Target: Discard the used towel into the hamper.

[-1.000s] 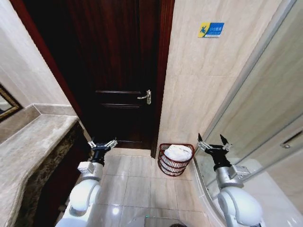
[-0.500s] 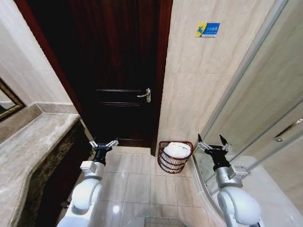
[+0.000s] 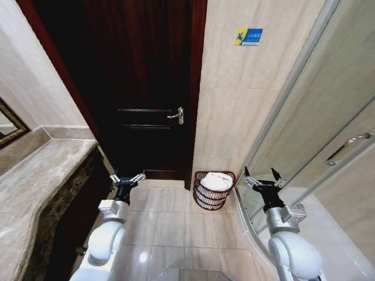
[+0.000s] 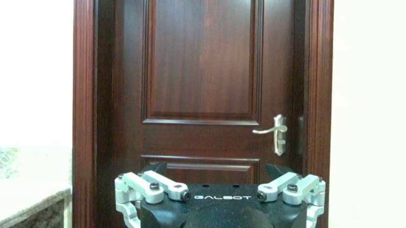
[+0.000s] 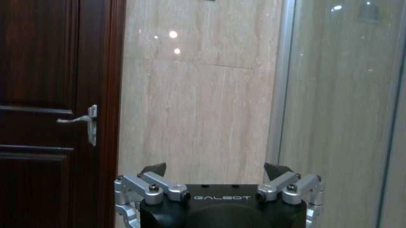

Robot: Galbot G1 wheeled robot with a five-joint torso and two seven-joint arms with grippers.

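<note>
Left claw marked GALBOT, spread, right claw likewise

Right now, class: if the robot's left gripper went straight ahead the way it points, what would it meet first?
Most likely the dark reddish-brown panelled wooden door. The open left gripper faces it squarely with nothing between, though depth is unclear.

Hamper: the small round dark reddish-brown open-weave basket hides the lower folds of the white towel heaped inside.
Sign: the blue and yellow wall sticker bears print too small to read.
Mirror: the dark-framed mirror is cut off at the picture's edge (only a corner shows).
Counter: the grey marble countertop runs out of frame.
</note>
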